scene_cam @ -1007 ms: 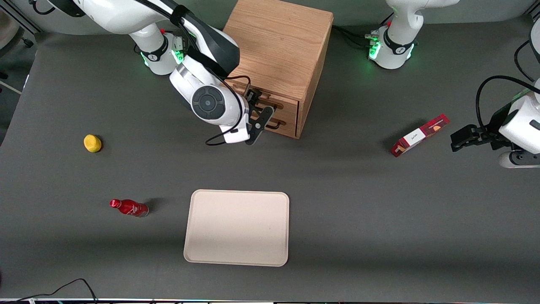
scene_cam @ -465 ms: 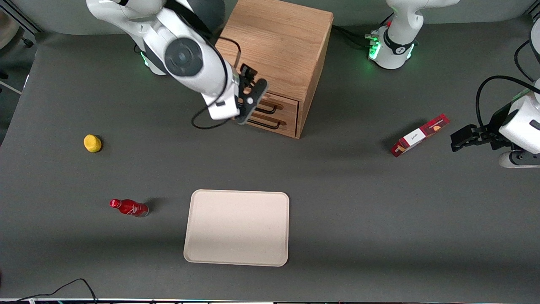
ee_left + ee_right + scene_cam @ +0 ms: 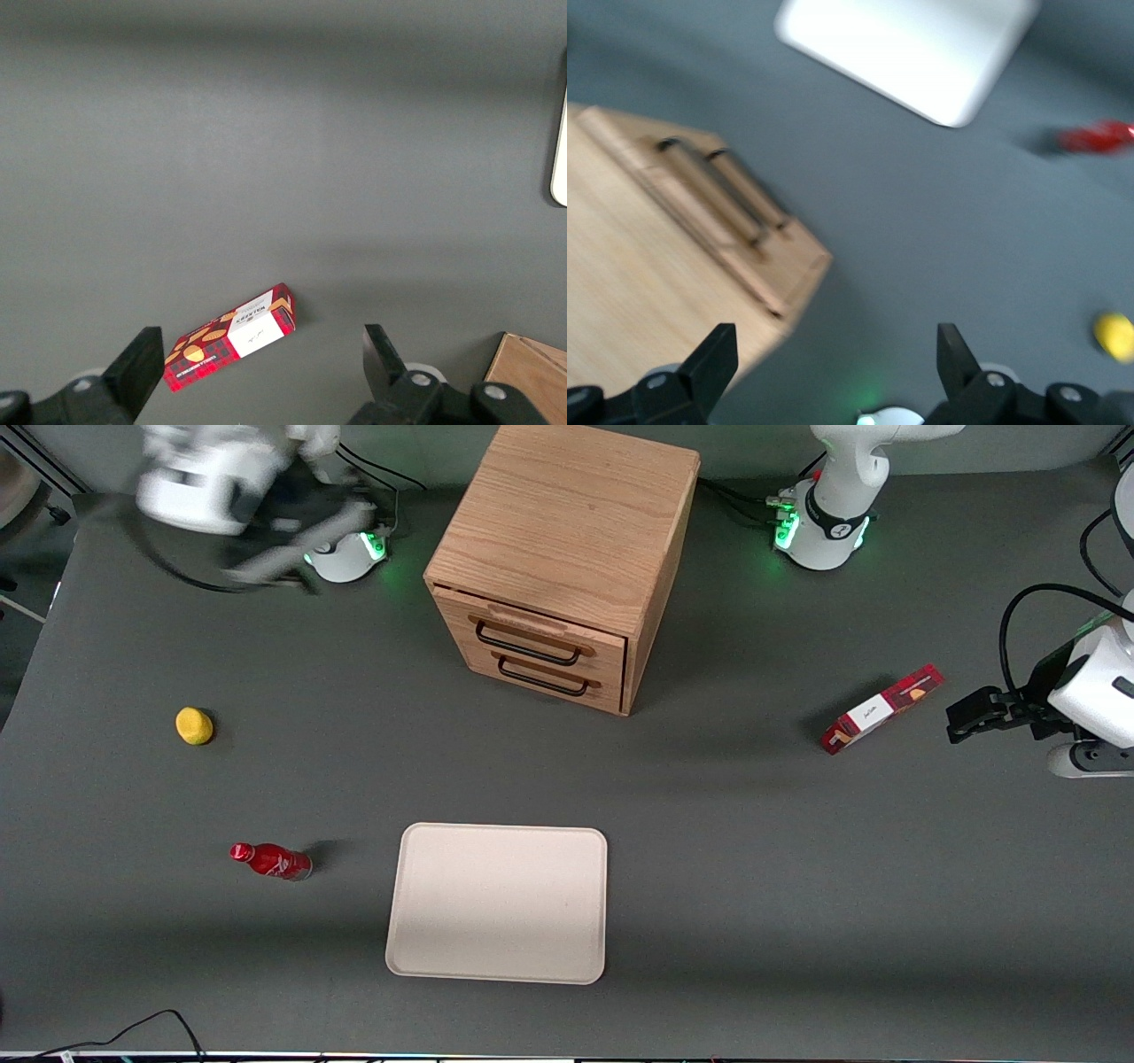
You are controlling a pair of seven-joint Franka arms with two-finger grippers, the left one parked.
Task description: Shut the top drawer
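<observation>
The gripper (image 3: 283, 558) hangs empty with its fingers spread wide, up near its own arm's base and well apart from the cabinet (image 3: 567, 505). It is blurred in the front view, but the wrist view shows the two fingers far apart with nothing between them. The top drawer (image 3: 532, 633) sits off to the gripper's side, toward the parked arm's end of the table and a little nearer the front camera. Its face looks level with the lower drawer (image 3: 545, 677) beneath it, so I would judge it shut, or as good as.

What is left, to my eye, is only to get clear cleanly: stay high and wide of the black handles so nothing hooks a pull and drags the drawer out again. If a sliver of gap does remain, the fix would be a flat push on the drawer front, straight along its travel, not a grab at the handle.

The table (image 3: 797, 921) is plain dark grey and matte. A small yellow object (image 3: 194, 725) lies nearer the front camera than the gripper, and a red bottle (image 3: 270, 861) lies on its side nearer still. A pale tray (image 3: 498, 903) sits beside the bottle, toward the parked arm. A red box (image 3: 881, 708) lies far off at the parked arm's end.
</observation>
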